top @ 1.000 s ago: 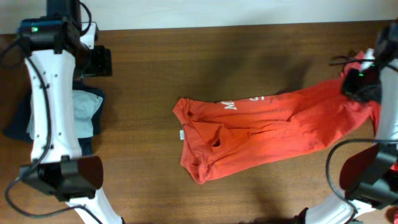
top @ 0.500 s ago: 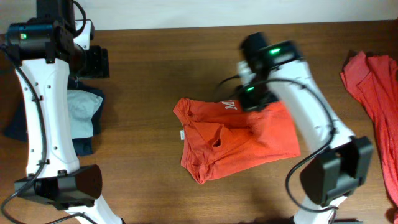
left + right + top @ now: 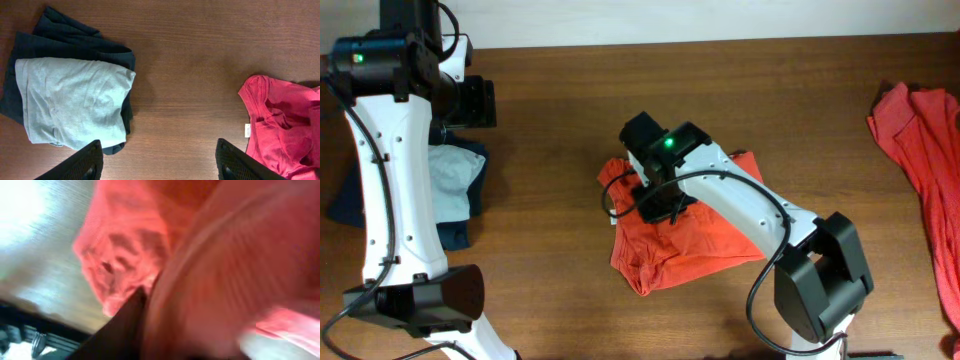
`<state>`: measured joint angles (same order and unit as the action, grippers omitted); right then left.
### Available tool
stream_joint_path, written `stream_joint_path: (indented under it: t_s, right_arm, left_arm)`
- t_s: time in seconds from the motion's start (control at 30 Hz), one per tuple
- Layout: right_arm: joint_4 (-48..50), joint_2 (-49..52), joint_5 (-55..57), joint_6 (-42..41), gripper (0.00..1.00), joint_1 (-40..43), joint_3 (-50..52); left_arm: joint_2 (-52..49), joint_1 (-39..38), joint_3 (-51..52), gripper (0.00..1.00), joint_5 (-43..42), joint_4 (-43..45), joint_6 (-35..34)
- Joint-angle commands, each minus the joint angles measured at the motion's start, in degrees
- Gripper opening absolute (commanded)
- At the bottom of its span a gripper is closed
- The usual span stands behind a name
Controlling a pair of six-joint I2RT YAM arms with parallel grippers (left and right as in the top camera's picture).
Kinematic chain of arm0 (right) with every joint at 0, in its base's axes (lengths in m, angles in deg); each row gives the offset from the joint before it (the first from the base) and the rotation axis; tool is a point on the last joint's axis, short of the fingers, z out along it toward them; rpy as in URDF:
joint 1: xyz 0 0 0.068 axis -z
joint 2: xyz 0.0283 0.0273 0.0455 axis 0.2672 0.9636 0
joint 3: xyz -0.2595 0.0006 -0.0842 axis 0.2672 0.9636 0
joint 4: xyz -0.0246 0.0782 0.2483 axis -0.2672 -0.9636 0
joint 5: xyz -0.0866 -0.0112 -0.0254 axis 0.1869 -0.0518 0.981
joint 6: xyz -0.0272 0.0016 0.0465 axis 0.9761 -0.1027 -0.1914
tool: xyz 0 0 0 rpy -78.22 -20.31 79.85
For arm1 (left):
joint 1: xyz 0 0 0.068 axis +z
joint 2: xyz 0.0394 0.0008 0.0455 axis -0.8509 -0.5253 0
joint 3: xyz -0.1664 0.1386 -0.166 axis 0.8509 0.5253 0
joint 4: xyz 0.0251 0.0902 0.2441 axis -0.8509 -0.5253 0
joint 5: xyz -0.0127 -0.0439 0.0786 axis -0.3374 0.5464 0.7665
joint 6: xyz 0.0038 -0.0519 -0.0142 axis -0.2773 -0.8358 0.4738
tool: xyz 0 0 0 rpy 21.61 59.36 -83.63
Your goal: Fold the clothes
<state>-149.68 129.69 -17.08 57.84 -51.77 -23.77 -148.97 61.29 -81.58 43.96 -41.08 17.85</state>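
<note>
**Item 1, wooden table (image 3: 560, 90).** Brown, grain running side to side. It bears all the items below.

**Item 2, orange-red T-shirt (image 3: 720, 235).** Lies at the middle of the table, rumpled and gathered into a compact heap with loose folds. The edge nearest the folded pile carries a small white label (image 3: 247, 130). In the left wrist view the cloth fills the right margin.

**Item 3, second orange-red garment (image 3: 920, 140).** Lies at the far right edge of the table, unfolded and partly out of frame. It is well apart from item 2.

**Item 4, navy garment (image 3: 70, 42).** Folded, on the left side of the table.

**Item 5, pale grey garment (image 3: 75, 100).** Folded and stacked on top of item 4.

**Item 6, left gripper (image 3: 157, 150).** Hovers above bare wood between the folded pile and item 2. Its two fingers are spread wide with nothing between them.

**Item 7, right gripper (image 3: 658, 200).** Reaches over the left part of item 2, down at the cloth. Its wrist view is a blur of red fabric and one dark finger. Whether the jaws are clenched or released cannot be told.
</note>
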Motion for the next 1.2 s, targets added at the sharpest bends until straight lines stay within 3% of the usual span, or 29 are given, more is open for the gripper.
stream_joint_path:
  t_s: [0.0, 0.17, 0.37, 0.47, 0.57, 0.77, 0.87, 0.9, 0.97, 1.07, 1.17]
  right_arm:
    - [1.0, -0.5, -8.6, 2.2, 0.37, -1.0, -0.7]
    - [0.1, -4.1, -8.9, 4.0, 0.49, 0.8, -3.5]
    - [-2.1, -8.0, -7.5, 3.8, 0.53, 8.2, -3.8]
    - [-5.9, -7.7, -4.2, 3.8, 0.54, 13.4, -3.7]
    - [-9.1, -7.0, 0.0, 3.6, 0.54, 17.5, -2.5]
    - [-10.0, -6.4, -3.4, 2.5, 0.61, 24.3, 6.0]
    - [-5.4, -6.4, -9.2, 4.2, 0.61, 24.8, 16.0]
    - [-3.8, -6.4, -9.6, 4.0, 0.6, 24.6, 18.1]
    - [0.3, -6.4, -9.7, 3.1, 0.5, 24.4, 22.2]
    - [7.6, -6.4, -9.6, 0.4, 0.23, 24.4, 26.9]
    - [11.9, -6.4, -9.6, -0.8, 0.18, 24.4, 30.8]
  left_arm:
    - [1.9, 0.0, -0.7, 0.72, 0.2, -0.2, 0.9]
    - [1.9, -0.1, -0.7, 0.72, 0.2, -0.3, 0.9]
    - [1.9, -0.1, -0.7, 0.73, -0.8, -0.3, 0.9]
    - [1.9, -0.2, -0.7, 0.75, -6.4, -0.2, 1.3]
    - [1.8, -1.2, -0.2, 0.73, -15.0, -0.2, 6.6]
    - [1.6, -8.6, 5.4, 0.71, -16.7, 3.4, 11.1]
    - [1.6, -13.2, 14.5, 0.72, -16.5, 11.7, 11.5]
    - [1.6, -14.0, 17.9, 0.71, -16.3, 14.9, 11.4]
    - [1.4, -15.0, 23.9, 0.55, -16.4, 20.3, 10.3]
    - [1.0, -15.9, 33.0, 0.39, -20.7, 28.0, 9.3]
    - [1.0, -16.7, 41.2, 0.32, -24.9, 35.0, 9.3]
